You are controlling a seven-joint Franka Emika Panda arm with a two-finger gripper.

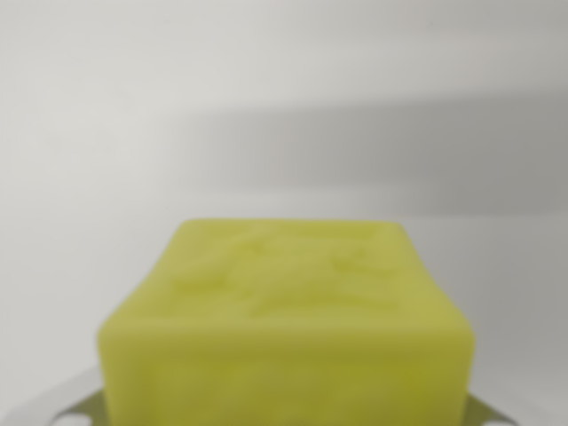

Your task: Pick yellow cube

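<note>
The blurred yellow cube (286, 319) fills the wrist view's lower middle; metal claw (284, 417) parts flank it, grip unclear.

A plain white surface (80, 151) fills everything around and behind, bare and unevenly lit, and too blurred to show any grain or edge. A broad grey shadow (408, 142) lies across it as a soft band, darkest toward the right edge and fading out toward the left. Whether this pale ground is a worktop or a wall cannot be told.
</note>
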